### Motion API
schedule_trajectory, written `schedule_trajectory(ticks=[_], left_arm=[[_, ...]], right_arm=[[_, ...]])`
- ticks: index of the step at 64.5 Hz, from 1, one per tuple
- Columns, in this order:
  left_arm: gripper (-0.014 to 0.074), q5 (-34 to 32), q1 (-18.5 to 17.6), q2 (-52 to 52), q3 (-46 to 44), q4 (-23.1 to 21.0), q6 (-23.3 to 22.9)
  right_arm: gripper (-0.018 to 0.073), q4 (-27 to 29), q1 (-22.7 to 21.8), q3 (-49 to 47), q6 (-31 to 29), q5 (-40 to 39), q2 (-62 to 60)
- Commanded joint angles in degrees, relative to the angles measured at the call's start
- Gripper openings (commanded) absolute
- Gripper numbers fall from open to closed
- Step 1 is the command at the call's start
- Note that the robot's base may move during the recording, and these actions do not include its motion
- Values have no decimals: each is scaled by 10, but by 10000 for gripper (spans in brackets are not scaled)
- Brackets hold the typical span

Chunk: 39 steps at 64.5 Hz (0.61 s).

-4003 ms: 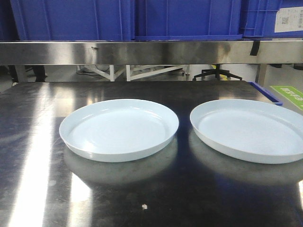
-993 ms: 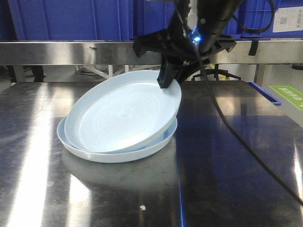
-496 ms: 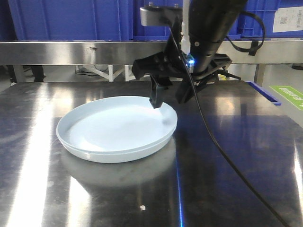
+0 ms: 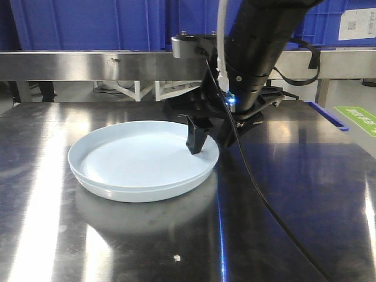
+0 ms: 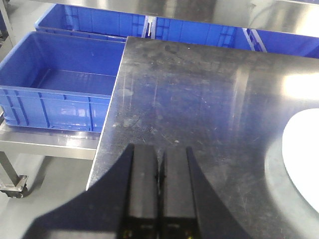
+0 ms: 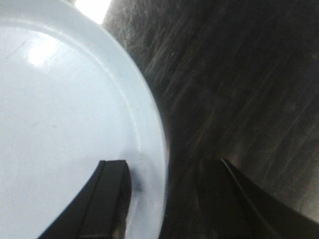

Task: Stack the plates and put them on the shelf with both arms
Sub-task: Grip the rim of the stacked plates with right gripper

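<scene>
The two pale bluish-white plates (image 4: 141, 167) lie flat, one nested in the other, left of centre on the dark steel tabletop (image 4: 294, 194). My right gripper (image 4: 210, 141) is open and straddles the top plate's right rim. In the right wrist view one finger (image 6: 112, 186) is over the plate (image 6: 65, 114) and the other finger (image 6: 222, 199) is outside it over the table, so my right gripper (image 6: 164, 174) holds nothing. My left gripper (image 5: 160, 164) is shut and empty above the table's left part, with a plate rim (image 5: 304, 149) at its right. The shelf rail (image 4: 88, 64) runs behind.
Blue crates (image 4: 88, 23) stand on the shelf above the rail. A black cable (image 4: 276, 217) hangs from the right arm across the table's right half. In the left wrist view, blue crates (image 5: 55, 94) sit on a lower rack past the table's left edge (image 5: 107, 129).
One second ago my right gripper held the top plate tilted by its right rim. The plate now lies flat in the lower one, and the gripper has opened and sunk a little.
</scene>
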Motion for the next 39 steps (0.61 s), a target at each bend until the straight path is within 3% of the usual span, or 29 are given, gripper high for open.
schedule_trajectory(ticks=[1, 8, 16, 19, 39], left_arm=[[88, -45, 0, -1, -15, -4, -5], [88, -45, 0, -1, -15, -4, -5], [88, -45, 0, -1, -15, -4, -5], [88, -45, 0, -1, -15, -4, -5], [88, -45, 0, -1, -15, -4, -5]], right_arm=[[407, 0, 0, -19, -4, -25, -25], [296, 0, 0, -19, -4, -29, -25], [29, 0, 0, -19, -4, -41, -32], [71, -7, 0, -19, -4, -50, -38], [50, -53, -26, -9, -4, -101, -164]])
